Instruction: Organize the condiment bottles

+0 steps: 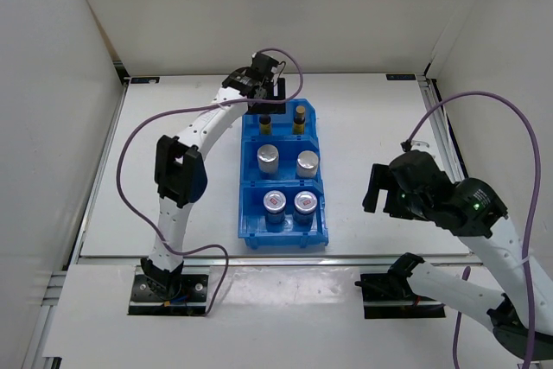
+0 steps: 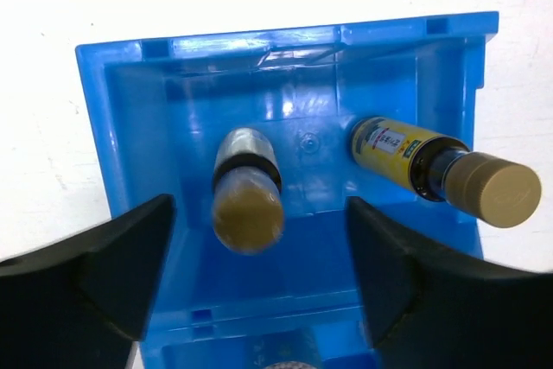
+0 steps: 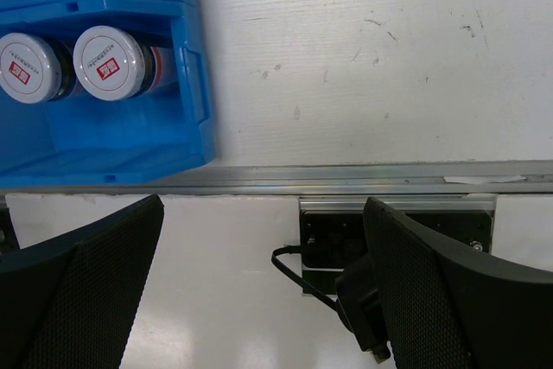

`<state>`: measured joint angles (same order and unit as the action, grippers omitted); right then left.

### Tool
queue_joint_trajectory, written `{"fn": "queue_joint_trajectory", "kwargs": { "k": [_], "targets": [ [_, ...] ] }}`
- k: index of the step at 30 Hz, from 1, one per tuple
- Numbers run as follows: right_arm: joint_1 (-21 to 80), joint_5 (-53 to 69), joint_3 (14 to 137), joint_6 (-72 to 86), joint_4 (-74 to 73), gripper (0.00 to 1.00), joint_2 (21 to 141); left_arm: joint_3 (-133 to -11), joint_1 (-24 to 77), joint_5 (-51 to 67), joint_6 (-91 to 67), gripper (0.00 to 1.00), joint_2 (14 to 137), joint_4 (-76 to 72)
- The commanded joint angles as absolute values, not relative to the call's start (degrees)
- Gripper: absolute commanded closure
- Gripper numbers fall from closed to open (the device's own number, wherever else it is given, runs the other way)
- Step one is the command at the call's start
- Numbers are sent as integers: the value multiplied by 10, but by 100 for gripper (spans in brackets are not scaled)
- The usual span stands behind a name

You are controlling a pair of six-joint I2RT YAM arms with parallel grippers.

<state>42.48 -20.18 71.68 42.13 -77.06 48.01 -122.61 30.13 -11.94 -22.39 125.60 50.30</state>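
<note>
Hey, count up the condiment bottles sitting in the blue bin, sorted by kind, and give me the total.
Slim amber bottles: 2
Cylinders with plain silver lids: 2
Short jars with red-marked lids: 2
Total: 6

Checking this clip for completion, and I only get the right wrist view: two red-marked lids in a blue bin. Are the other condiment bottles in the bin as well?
Observer: Yes. The top view shows the bin with the red-lidded jars nearest the arms, silver-lidded cylinders in the middle compartment, and amber bottles in the far one.
Operator: Where is the left tool?
Observer: The left tool is over the far compartment, open, its fingers either side of the left amber bottle without touching it.
Operator: Are both ambers upright?
Observer: Yes, the left wrist view shows both standing caps up, apart from each other.
</note>
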Motion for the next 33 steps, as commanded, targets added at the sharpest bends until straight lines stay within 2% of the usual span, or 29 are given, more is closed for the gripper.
{"fn": "queue_joint_trajectory", "kwargs": {
  "k": [1, 7, 11, 15, 16, 22, 23, 25, 30, 33],
  "targets": [
    [426, -210, 715, 433, -881, 0, 475, -1238, 304, -134, -220, 0, 1219, 490],
    [426, -232, 751, 439, -889, 0, 489, -1264, 304, -164, -220, 0, 1134, 490],
    [426, -225, 801, 406, -878, 0, 504, -1196, 309, -171, -220, 0, 1031, 478],
    [426, -225, 839, 353, -840, 0, 510, -1059, 326, -232, -207, 0, 907, 464],
    [426, -230, 847, 334, -832, 0, 510, -985, 335, -239, -193, 0, 877, 453],
    [426, -275, 875, 312, -809, 0, 504, -670, 351, -245, -121, 0, 585, 339],
    [426, -281, 875, 312, -809, 0, 499, -638, 351, -245, -113, 0, 513, 317],
    [426, -281, 868, 307, -803, 0, 499, -560, 351, -245, -92, 0, 448, 298],
    [426, -281, 838, 307, -798, 0, 499, -462, 351, -250, -59, 0, 280, 286],
    [426, -281, 838, 307, -798, 0, 504, -434, 351, -271, -59, 0, 233, 280]
  ]
}}
